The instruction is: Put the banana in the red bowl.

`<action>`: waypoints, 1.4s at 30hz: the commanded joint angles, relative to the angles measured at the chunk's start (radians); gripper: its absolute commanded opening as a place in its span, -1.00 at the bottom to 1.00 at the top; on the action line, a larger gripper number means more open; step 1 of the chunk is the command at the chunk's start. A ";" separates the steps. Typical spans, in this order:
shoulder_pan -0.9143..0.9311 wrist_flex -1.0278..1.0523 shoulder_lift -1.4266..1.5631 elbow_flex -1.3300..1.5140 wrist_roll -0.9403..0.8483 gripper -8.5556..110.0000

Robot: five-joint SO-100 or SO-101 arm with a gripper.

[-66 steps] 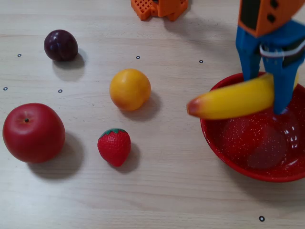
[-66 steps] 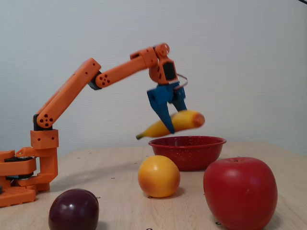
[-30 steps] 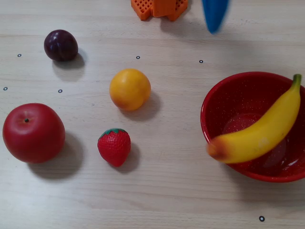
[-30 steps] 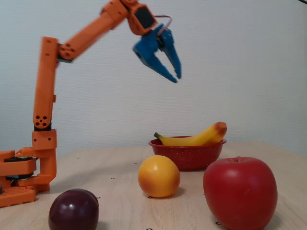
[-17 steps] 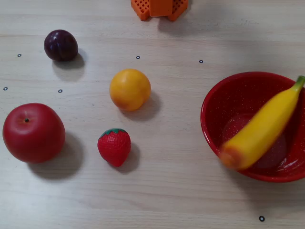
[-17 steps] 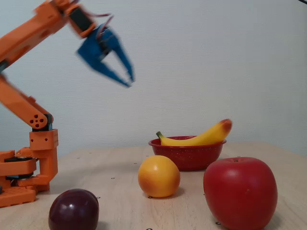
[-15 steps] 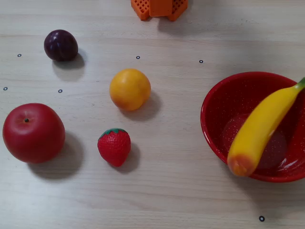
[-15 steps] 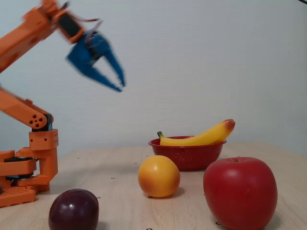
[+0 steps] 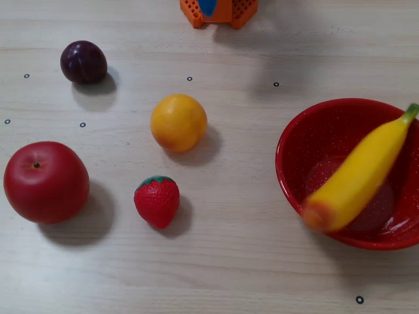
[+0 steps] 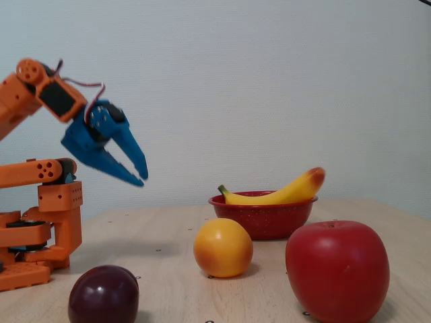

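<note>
The bowl (image 9: 294, 190) sits at the table's (image 9: 262, 275) right edge with the banana (image 9: 357, 176) lying slantwise across it, both ends jutting over the rim and barring part of its mouth. Bare table lies between the bowl and the orange (image 9: 178, 122) and strawberry (image 9: 157, 201). The plum (image 9: 84, 62) and apple (image 9: 46, 182) stand well apart on the left.

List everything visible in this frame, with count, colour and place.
banana: 1, yellow, lying across the red bowl, orange-brown end over the rim
red bowl: 1, red, right side of the top-down fixed view
apple: 1, red, left
strawberry: 1, red, centre-bottom
orange fruit: 1, orange-yellow, centre
plum: 1, dark purple, upper left
table: 1, light wood
arm: 1, orange, folded near its base
gripper: 1, blue, open, empty
</note>
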 commanded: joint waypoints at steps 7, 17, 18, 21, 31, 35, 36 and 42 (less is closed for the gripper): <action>0.003 -0.198 0.087 0.193 -0.081 -0.85; 0.005 -0.574 0.087 0.485 -0.249 -0.85; 0.003 -0.574 0.087 0.485 -0.256 -0.85; -0.008 -0.571 0.087 0.485 -0.282 -0.85; 0.008 -0.571 0.087 0.485 -0.258 -0.85; 0.008 -0.571 0.087 0.485 -0.258 -0.85; 0.008 -0.571 0.087 0.485 -0.258 -0.85; 0.008 -0.571 0.087 0.485 -0.258 -0.85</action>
